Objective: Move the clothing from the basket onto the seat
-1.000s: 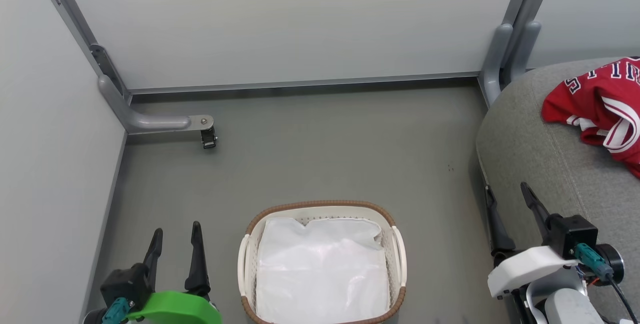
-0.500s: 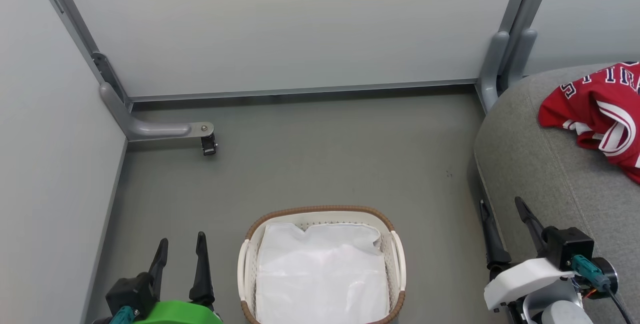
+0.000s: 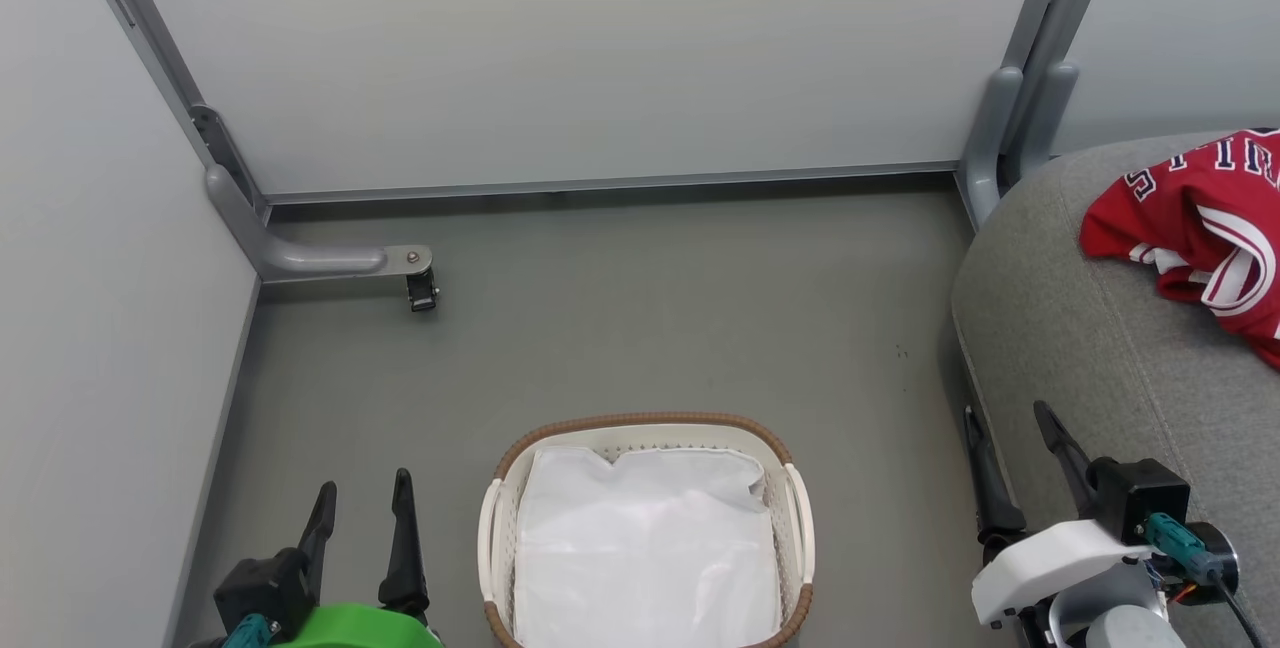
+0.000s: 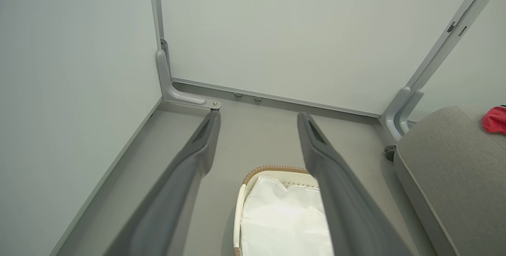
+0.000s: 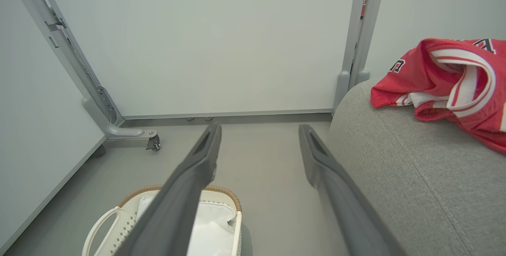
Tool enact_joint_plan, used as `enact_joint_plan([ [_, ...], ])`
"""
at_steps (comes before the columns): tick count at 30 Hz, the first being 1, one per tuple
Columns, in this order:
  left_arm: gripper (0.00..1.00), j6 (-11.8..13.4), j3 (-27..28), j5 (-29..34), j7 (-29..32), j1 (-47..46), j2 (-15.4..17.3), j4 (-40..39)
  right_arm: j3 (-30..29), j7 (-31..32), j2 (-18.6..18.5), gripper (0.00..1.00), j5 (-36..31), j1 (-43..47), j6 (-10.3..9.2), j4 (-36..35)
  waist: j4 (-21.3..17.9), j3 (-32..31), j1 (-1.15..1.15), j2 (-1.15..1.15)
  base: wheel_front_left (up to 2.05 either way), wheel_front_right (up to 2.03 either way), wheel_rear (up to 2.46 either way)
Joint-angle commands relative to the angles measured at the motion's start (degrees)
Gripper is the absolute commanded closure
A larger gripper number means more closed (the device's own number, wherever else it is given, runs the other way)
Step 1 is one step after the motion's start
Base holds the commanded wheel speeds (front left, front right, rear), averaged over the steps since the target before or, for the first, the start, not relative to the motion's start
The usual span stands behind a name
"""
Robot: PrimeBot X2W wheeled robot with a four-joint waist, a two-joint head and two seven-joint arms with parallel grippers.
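The red clothing (image 3: pixel 1205 228) with white stripe trim and lettering lies crumpled on the grey seat (image 3: pixel 1080 348) at the right; the right wrist view also has the clothing (image 5: pixel 446 82) on the seat (image 5: pixel 415 177). The cream basket (image 3: pixel 645 423) with its brown rim stands on the floor at bottom centre, holding a white sheet lining (image 3: pixel 645 548). My left gripper (image 3: pixel 362 498) is open and empty to the basket's left. My right gripper (image 3: pixel 1005 413) is open and empty beside the seat's front edge. In the left wrist view the basket (image 4: pixel 272 170) sits between my spread fingers (image 4: pixel 205 137).
Pale partition walls enclose the grey floor (image 3: pixel 640 318) on the left and back. A grey metal foot with a caster (image 3: pixel 420 290) juts out at the left corner, and upright posts (image 3: pixel 1010 118) stand at the back right by the seat.
The head camera has shifted a little, so the basket and both grippers sit lower in the picture than a second ago. Both grippers stay open and empty.
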Motion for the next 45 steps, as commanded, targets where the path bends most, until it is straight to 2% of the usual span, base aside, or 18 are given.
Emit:
enact_joint_plan([
  [1, 0.00, -0.3, 0.2, 0.2, 0.0, 0.2, -0.2, 0.2, -0.2, -0.3, -0.2, 0.00, 0.4, 0.1, -0.08, 0.2, 0.1, 0.0, 0.00, 0.00, 0.00, 0.00, 0.00],
  [4, 0.00, -0.4, 0.1, 0.2, 0.0, 0.2, -0.3, 0.3, -0.2, -0.3, -0.2, 0.00, 0.4, 0.0, -0.08, 0.4, 0.1, 0.1, 0.00, 0.00, 0.00, 0.00, 0.00],
  [5, 1.00, -0.3, 0.1, 0.0, 0.0, 0.0, -0.2, 0.2, -0.1, 0.0, 0.0, 1.00, 0.1, 0.0, 0.00, 0.3, 0.1, 0.1, 0.00, 0.00, 0.00, 0.00, 0.00],
  [9, 1.00, -0.3, 0.1, -0.7, 0.3, 0.1, -0.4, 1.8, -0.3, 0.5, 0.4, 1.00, 0.9, 0.3, 0.00, 2.0, 0.1, 0.1, 0.00, 0.00, 0.00, 0.00, 0.00],
  [27, 1.00, -2.6, 4.8, -16.1, 5.2, -1.9, -1.4, 0.9, -1.6, 5.4, 0.2, 1.00, 19.8, -0.2, -0.01, 0.3, -0.3, 0.1, 0.00, 0.00, 0.00, 0.00, 0.00],
  [45, 1.00, -4.5, 8.5, -28.6, 9.3, -3.4, -2.3, 0.1, -2.7, 9.3, 0.1, 1.00, 35.1, -0.7, -0.02, -1.0, -0.8, 0.2, 0.00, 0.00, 0.00, 0.00, 0.00],
])
